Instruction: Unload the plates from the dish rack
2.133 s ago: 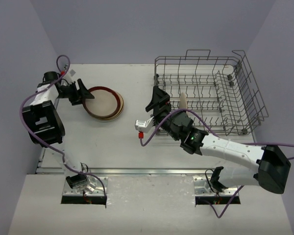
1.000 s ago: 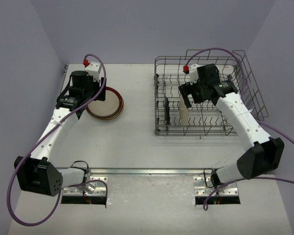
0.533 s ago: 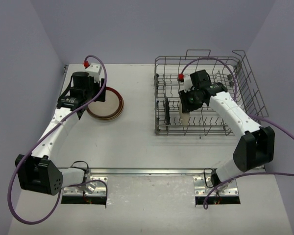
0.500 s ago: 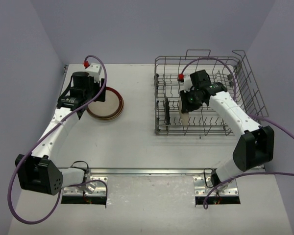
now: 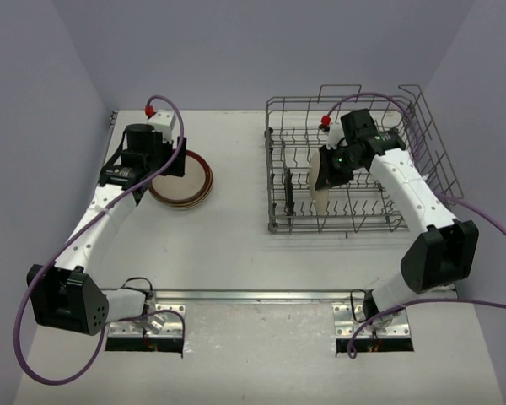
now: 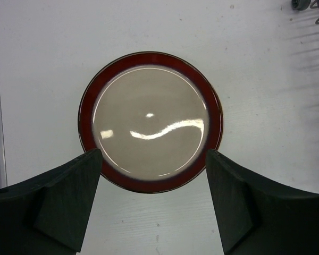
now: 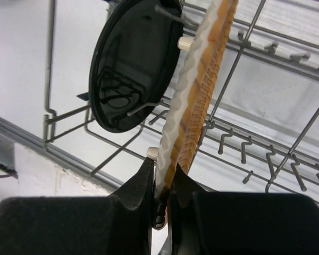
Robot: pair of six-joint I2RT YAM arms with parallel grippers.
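Observation:
The dish rack [image 5: 363, 99] stands at the right of the table. In it a cream plate with an orange-brown patterned back [image 5: 320, 190] stands on edge, and my right gripper [image 5: 329, 164] is shut on its upper rim. In the right wrist view both fingers pinch that rim at the right gripper [image 7: 164, 183], with the plate [image 7: 196, 90] leaning past the tines. A black plate [image 5: 288, 192] [image 7: 127, 69] stands one slot to the left. A stack of plates [image 5: 185, 180] lies flat at the left, its top plate red-brown-rimmed with a beige centre [image 6: 150, 121]. My left gripper [image 5: 156, 167] [image 6: 153, 154] hovers open above the stack.
Upright wire tines [image 7: 239, 53] and the rack's raised loop handles [image 5: 341, 89] surround the held plate. Purple cables [image 5: 169, 114] trail from both wrists. A metal rail [image 5: 253, 295] runs along the table's near edge by the arm bases.
My right gripper has shut on the cream plate's rim and shifted slightly right, tilting the plate. The left gripper's jaws have opened wider over the stack; that arm has risen.

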